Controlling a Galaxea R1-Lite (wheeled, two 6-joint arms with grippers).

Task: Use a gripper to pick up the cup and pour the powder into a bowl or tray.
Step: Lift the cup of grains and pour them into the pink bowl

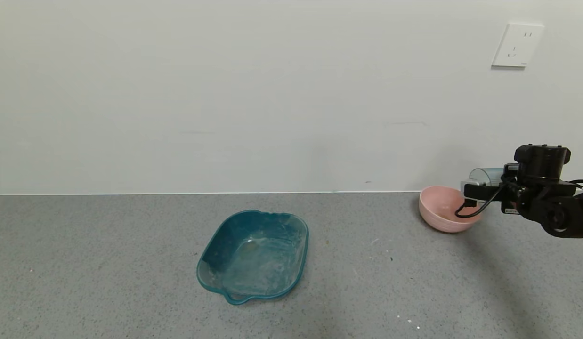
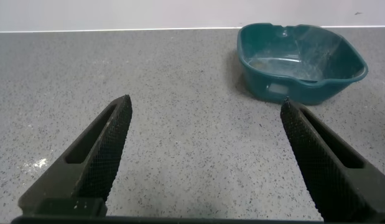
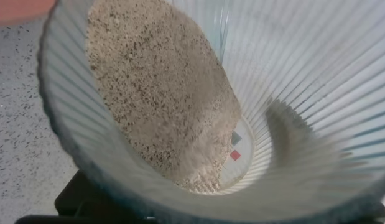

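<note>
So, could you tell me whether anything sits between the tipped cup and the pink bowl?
Nothing visible does. The right gripper holds the cup tilted right over the pink bowl, powder sliding toward its rim; the teal tray sits well aside.

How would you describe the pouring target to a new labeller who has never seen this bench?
Look along the grey counter to its far right end by the wall. There the pink bowl sits under the tilted cup in the right gripper. It is round, pink and small, unlike the squarish teal tray mid-counter.
</note>
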